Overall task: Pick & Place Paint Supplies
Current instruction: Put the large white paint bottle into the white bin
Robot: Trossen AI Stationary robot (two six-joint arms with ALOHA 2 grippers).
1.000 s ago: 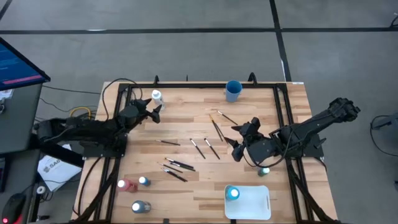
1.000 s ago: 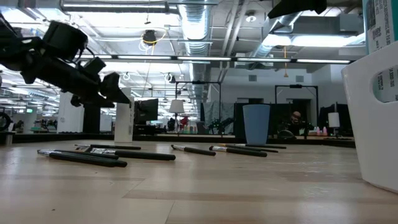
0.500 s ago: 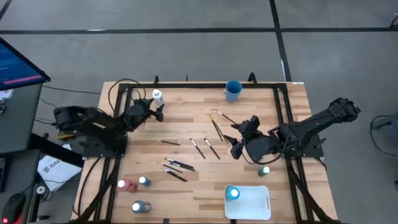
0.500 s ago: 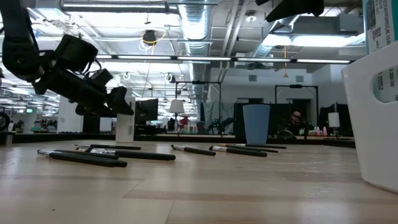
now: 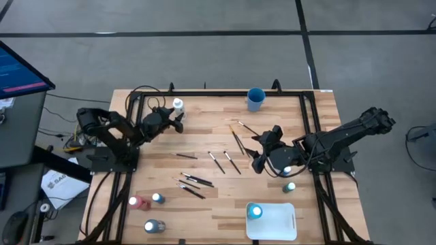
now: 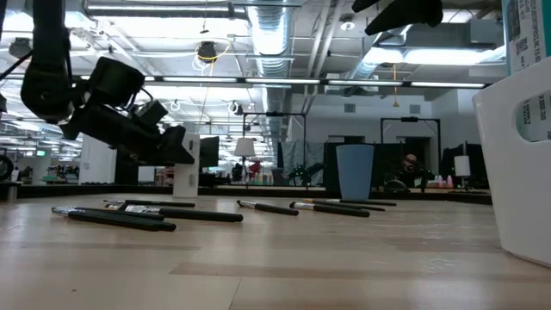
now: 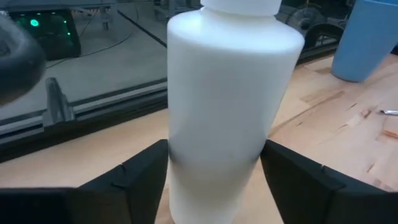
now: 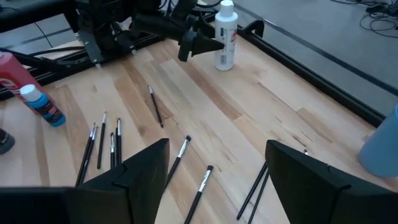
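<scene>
Left gripper at the white paint bottle, far-left corner of the table

The left gripper (image 7: 214,180) has its fingers apart, one on each side of the white paint bottle (image 5: 178,105); its label cannot be read. The right gripper (image 5: 255,160) hangs with fingers apart above the paintbrushes (image 5: 225,161) scattered on the wooden table (image 5: 204,204). Behind the table is a big hall with ceiling lamps.
</scene>
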